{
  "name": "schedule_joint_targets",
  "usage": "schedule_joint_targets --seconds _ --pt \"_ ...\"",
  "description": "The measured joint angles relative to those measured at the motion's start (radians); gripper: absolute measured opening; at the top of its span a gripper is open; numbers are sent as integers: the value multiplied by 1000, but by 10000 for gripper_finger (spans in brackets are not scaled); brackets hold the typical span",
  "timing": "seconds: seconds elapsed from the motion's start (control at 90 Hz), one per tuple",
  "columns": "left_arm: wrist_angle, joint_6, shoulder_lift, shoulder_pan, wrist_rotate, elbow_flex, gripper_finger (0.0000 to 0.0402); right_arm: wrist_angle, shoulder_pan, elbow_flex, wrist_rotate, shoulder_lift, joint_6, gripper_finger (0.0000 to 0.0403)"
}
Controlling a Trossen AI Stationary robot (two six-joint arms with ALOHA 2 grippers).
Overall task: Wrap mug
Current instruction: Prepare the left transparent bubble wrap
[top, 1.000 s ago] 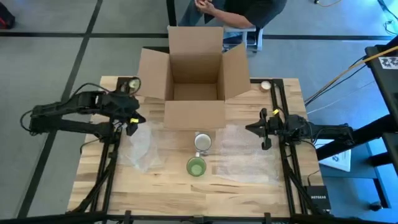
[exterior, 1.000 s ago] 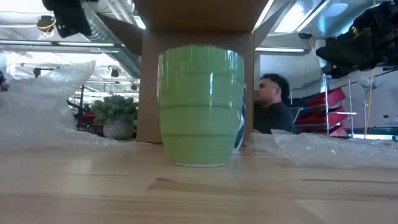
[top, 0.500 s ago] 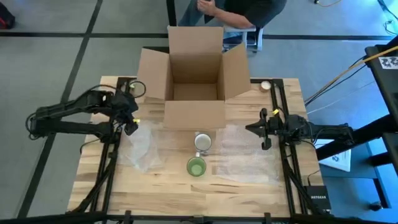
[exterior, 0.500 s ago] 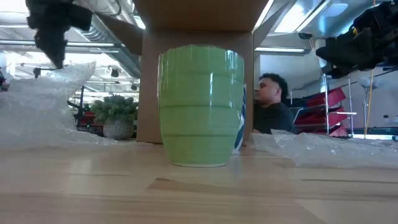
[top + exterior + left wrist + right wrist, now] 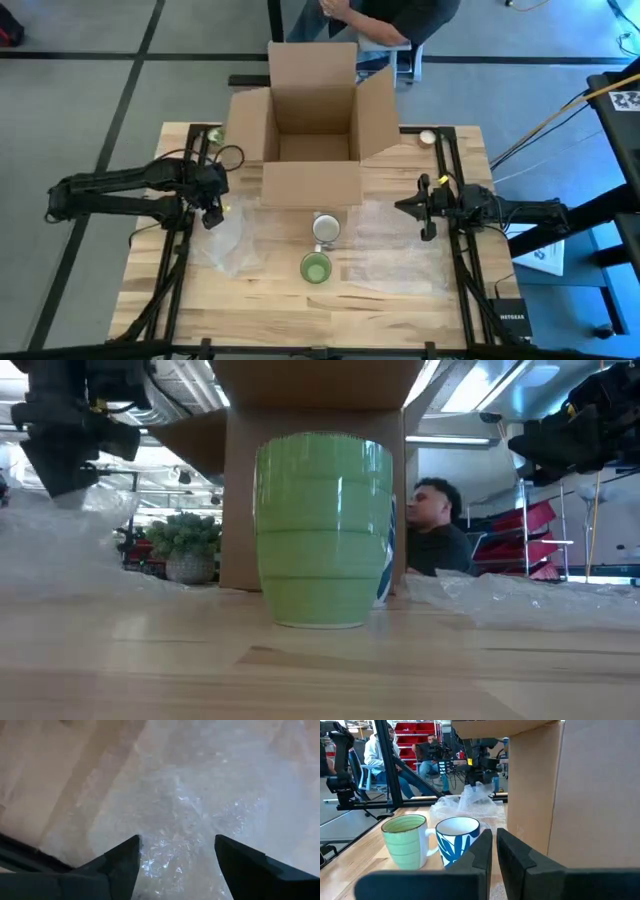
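Note:
Two mugs stand upright on their bases mid-table: a white mug with blue leaves and, nearer the front edge, a green mug. One clear bubble wrap sheet lies crumpled to their left, and another lies flat to their right. My left gripper is open and points down over the left sheet's raised part. My right gripper is shut and hovers level at the right, above the flat sheet, pointing toward the mugs. My left gripper points down from above with its open fingers on either side of a raised ridge of the left bubble wrap sheet. Whether the fingers touch the wrap, I cannot tell.
An open cardboard box stands at the table's far middle, its front flap close behind the mugs. A small white round thing lies at the far right. A person sits beyond the box. Bare wood lies along the near edge.
My left gripper has moved toward the table's near edge and down onto the left bubble wrap sheet, tipping to point down. The mugs, both sheets and my right gripper have kept still.

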Motion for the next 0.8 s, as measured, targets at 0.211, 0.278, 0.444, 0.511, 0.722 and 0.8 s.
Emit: schedule_joint_targets --seconds 0.211,0.278,0.444,0.511,0.722,0.8 --pt "48 -27 0 -50 97 0 108 0 0 0 0 0 0 12" --pt "53 -24 0 -63 119 0 50 0 0 0 0 0 0 12" --pt "84 -38 -1 -97 135 13 5 0 0 0 0 0 0 12" --pt "97 -45 -1 -112 144 39 1 0 0 0 0 0 0 12" --pt "129 -54 -7 -153 144 173 0 0 0 0 0 0 0 12" --pt "124 -55 -7 -168 135 207 0 0 0 0 0 0 0 12"
